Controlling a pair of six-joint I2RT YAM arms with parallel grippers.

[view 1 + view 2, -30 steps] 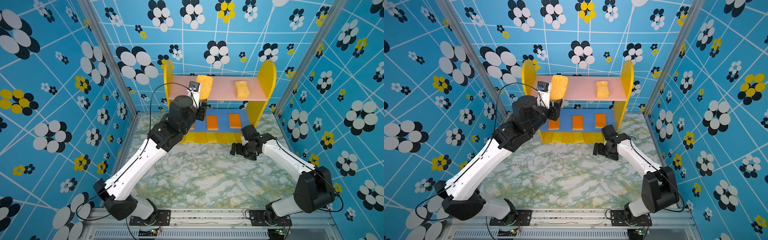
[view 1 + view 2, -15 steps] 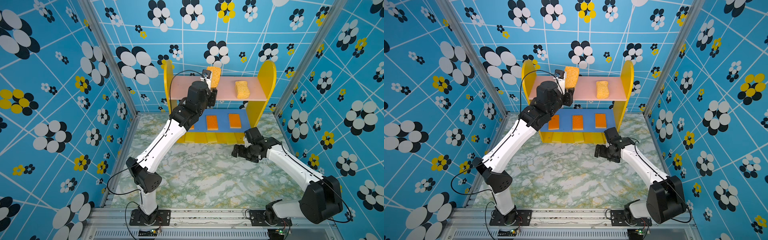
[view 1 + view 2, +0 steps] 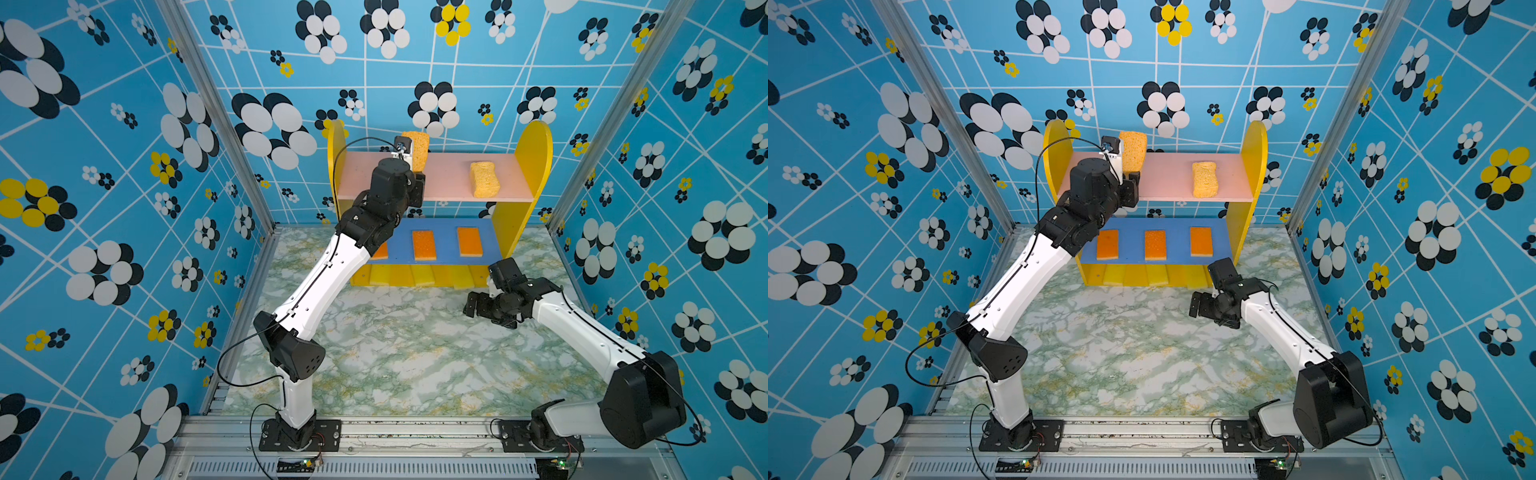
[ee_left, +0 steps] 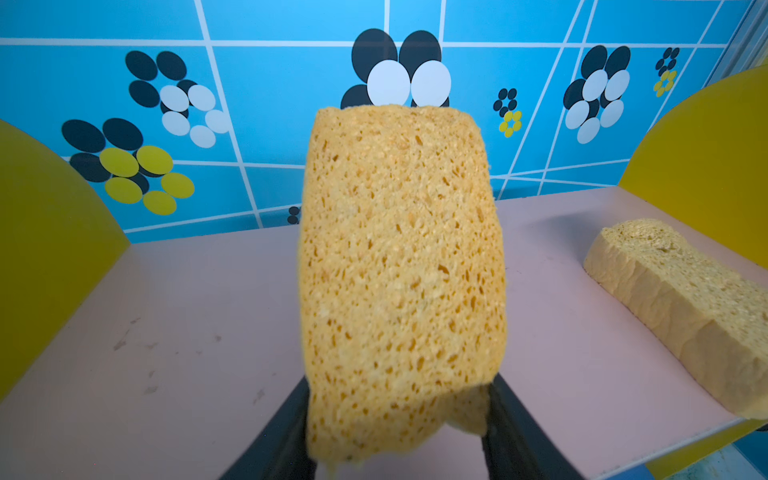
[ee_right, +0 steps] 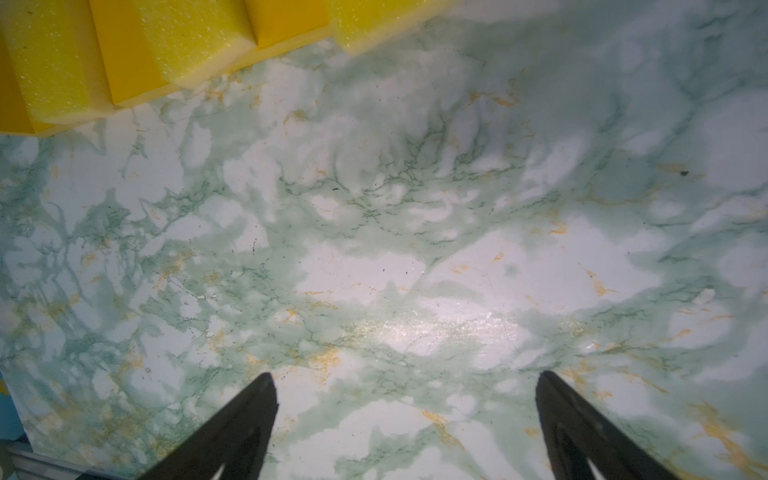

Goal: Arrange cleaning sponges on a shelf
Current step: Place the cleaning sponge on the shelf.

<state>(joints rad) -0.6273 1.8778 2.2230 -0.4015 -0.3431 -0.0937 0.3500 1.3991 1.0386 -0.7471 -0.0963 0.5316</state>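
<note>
My left gripper [image 4: 397,399] is shut on the lower end of a thick tan porous sponge [image 4: 399,270], which stands upright just above the pink top board [image 3: 446,185] of the shelf, left of its middle. In both top views it shows as a raised sponge [image 3: 1133,151]. A second tan sponge [image 3: 483,179] lies on the board's right part. Three orange sponges [image 3: 1155,245] lie in a row on the blue middle board [image 3: 1177,232]. Yellow sponges [image 5: 54,58] sit on the yellow base. My right gripper [image 5: 405,386] hangs open and empty over the marble table, in front of the shelf's right end.
The shelf's yellow side panels [image 3: 534,166] rise on either side of the top board. Blue flowered walls close in the back and both sides. The marble table [image 3: 407,353] spreads in front of the shelf. My left arm [image 3: 332,282] hides part of the leftmost orange sponge.
My left arm has stretched forward, carrying the tan sponge farther back over the top board. The right arm has drawn back slightly from the shelf.
</note>
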